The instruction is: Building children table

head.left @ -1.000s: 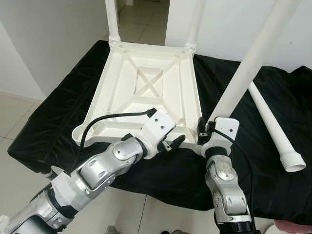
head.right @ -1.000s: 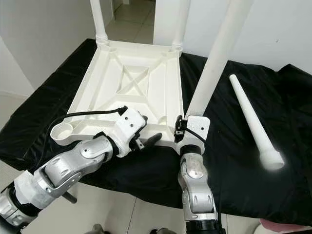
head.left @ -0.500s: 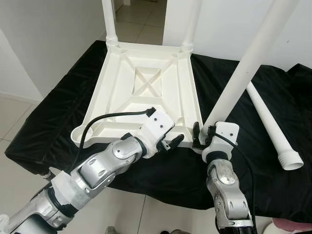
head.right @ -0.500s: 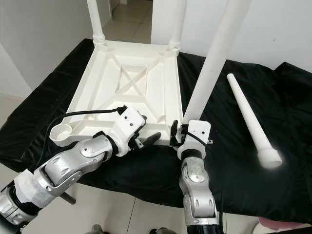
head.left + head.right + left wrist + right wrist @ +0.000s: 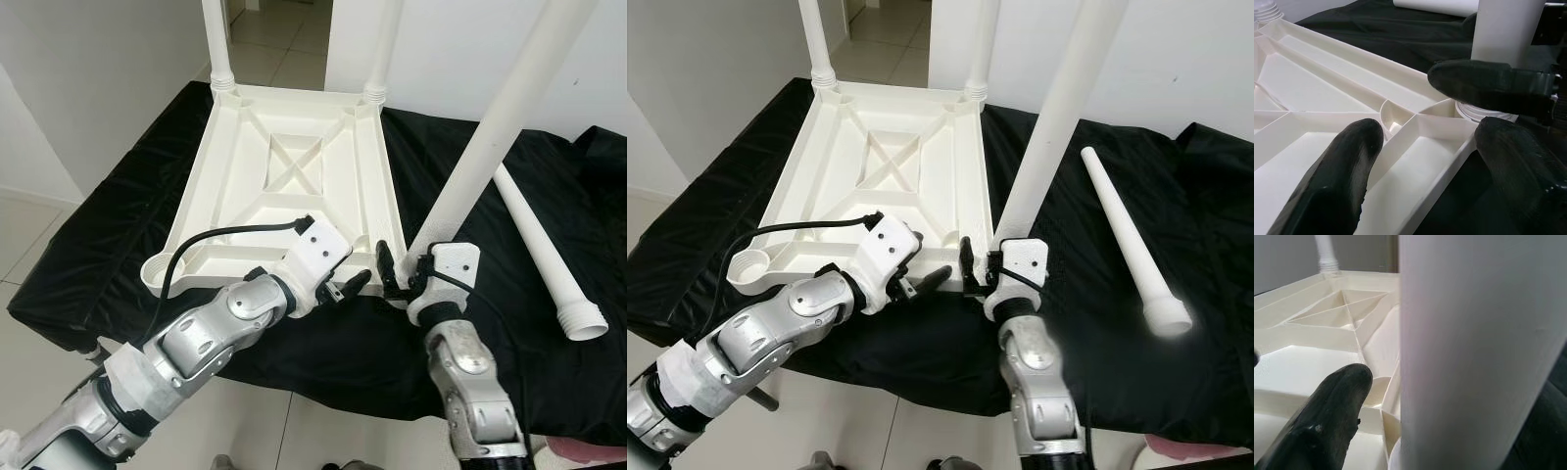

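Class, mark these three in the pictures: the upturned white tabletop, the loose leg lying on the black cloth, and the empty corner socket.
tabletop (image 5: pixel 294 162), left eye view, crossed ribs at its middle
loose leg (image 5: pixel 1122 230), right eye view, mid shaft
empty corner socket (image 5: pixel 751 265), right eye view, socket rim

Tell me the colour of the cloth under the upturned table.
The cloth is plain black, clearest in the left eye view, under the white table.

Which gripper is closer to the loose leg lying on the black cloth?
Right. The right gripper is at the base of the near-right upright leg, on the side of the tabletop facing the loose leg. The left gripper sits farther off, at the tabletop's near edge.
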You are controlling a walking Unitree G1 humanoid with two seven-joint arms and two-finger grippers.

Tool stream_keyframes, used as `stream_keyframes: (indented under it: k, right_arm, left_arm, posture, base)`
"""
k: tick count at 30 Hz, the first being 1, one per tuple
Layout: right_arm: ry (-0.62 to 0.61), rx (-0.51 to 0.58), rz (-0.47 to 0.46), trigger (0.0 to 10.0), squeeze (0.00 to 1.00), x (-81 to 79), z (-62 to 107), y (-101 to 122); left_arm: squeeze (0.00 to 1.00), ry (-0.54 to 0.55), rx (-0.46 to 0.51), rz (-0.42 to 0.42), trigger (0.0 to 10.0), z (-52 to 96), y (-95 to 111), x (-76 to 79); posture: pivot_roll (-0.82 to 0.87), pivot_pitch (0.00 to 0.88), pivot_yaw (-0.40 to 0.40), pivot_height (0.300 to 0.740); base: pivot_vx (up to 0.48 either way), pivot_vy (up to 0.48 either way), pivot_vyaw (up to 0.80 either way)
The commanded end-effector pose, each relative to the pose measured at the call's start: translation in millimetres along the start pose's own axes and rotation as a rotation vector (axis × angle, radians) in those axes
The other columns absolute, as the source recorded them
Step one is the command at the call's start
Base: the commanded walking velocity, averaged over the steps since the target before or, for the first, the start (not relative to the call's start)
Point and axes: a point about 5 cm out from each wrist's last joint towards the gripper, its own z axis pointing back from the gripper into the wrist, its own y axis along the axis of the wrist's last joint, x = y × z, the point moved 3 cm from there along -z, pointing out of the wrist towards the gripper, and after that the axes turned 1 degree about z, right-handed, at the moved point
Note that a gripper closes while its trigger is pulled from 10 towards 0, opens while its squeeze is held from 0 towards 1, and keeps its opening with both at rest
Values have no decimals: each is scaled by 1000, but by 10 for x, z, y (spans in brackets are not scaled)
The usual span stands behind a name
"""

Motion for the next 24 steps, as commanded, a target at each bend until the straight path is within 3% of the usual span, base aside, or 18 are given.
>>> stream_keyframes:
  k: [1, 13, 14, 19, 20, 24]
  right_arm:
    - [95, 10, 12, 10000, 0, 50, -34, -8]
    - [319, 5, 72, 10000, 0, 187, -184, -22]
    - [368, -16, 65, 7294, 0, 195, -211, -70]
    - [381, -22, 67, 7294, 0, 198, -219, -84]
    - [392, -27, 57, 0, 0, 231, -255, -115]
    - [396, -32, 46, 0, 0, 265, -273, -146]
  left_arm:
    - [0, -320, 0, -10, 10000, 28, -6, 284]
    - [0, -321, 0, -17, 10000, 23, -5, 288]
    - [0, -319, 2, -19, 10000, 20, -1, 282]
    - [0, -318, 2, -20, 10000, 18, -1, 280]
    - [0, -316, 2, -22, 10000, 18, 0, 277]
    - [0, -315, 2, -23, 10000, 21, 0, 273]
  posture:
    - [-33, 83, -40, 740]
    - [-25, 74, -39, 740]
    - [-18, 67, -40, 740]
    - [-18, 67, -40, 740]
    - [-14, 60, -40, 740]
    - [-13, 59, -38, 740]
  base:
    - [0, 0, 0]
    - [0, 0, 0]
    - [0, 0, 0]
    - [0, 0, 0]
    - [0, 0, 0]
    - [0, 0, 0]
